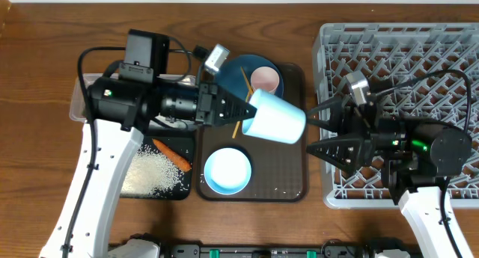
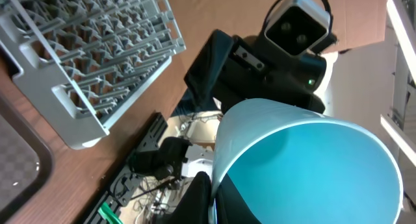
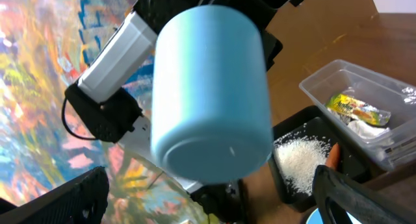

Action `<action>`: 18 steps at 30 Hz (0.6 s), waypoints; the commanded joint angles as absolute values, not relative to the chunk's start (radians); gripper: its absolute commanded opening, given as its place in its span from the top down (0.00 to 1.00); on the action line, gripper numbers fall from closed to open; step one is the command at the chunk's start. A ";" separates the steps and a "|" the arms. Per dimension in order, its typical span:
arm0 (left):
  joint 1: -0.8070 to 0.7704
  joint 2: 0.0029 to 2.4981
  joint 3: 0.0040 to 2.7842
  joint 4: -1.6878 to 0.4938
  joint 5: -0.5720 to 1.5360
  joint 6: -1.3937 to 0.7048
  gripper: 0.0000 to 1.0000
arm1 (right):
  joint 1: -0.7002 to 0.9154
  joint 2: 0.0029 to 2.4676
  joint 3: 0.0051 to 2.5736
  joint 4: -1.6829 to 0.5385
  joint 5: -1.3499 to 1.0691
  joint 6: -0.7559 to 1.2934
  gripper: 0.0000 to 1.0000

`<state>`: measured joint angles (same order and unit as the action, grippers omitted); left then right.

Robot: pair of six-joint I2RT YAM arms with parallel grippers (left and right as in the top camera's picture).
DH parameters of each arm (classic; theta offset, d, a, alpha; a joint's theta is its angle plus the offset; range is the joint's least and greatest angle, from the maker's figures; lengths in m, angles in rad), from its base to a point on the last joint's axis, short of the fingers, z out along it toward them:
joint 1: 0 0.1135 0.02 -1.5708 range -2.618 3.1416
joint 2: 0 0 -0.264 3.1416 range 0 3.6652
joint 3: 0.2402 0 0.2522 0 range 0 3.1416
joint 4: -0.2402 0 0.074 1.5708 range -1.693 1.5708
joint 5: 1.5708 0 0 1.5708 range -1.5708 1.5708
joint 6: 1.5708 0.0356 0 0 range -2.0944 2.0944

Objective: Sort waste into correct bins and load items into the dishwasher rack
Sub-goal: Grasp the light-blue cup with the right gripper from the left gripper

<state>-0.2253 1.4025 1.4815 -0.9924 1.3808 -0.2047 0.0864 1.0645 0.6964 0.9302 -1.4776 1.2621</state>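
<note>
My left gripper [image 1: 243,108] is shut on the rim of the small light-blue cup [image 1: 275,117], holding it on its side above the brown tray, base toward the right. One finger [image 2: 198,198] lies outside the cup [image 2: 305,165] wall, the other inside. My right gripper [image 1: 318,127] stands open just right of the cup's base, over the near-left edge of the grey dishwasher rack [image 1: 404,56]. In the right wrist view the cup [image 3: 211,94] hangs ahead of the wide-apart fingers [image 3: 364,198], apart from them.
The brown tray [image 1: 288,176] carries a pale-blue bowl [image 1: 227,170], a dark-blue plate [image 1: 241,65], a pink cup [image 1: 266,80] and chopsticks [image 1: 241,101]. Rice [image 1: 153,176] and a carrot [image 1: 172,155] lie in the black tray. The clear box [image 3: 325,84] holds the wrapper [image 3: 356,109] and tissue [image 3: 374,130].
</note>
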 commanded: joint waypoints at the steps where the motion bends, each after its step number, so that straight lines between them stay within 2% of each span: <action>1: -0.240 1.397 1.477 -0.995 1.395 -0.183 0.94 | 0.093 1.074 0.704 0.935 -1.445 1.304 0.01; 7: -0.255 1.397 1.477 -0.994 1.394 -0.183 0.94 | 0.100 1.077 0.704 0.936 -1.444 1.316 0.02; 12: -0.255 1.397 1.477 -0.994 1.381 -0.183 0.94 | 0.149 1.078 0.704 0.936 -1.425 1.310 0.14; 18: -0.255 1.397 1.477 -0.995 1.338 -0.183 0.94 | 0.181 1.078 0.704 0.953 -1.377 1.301 0.22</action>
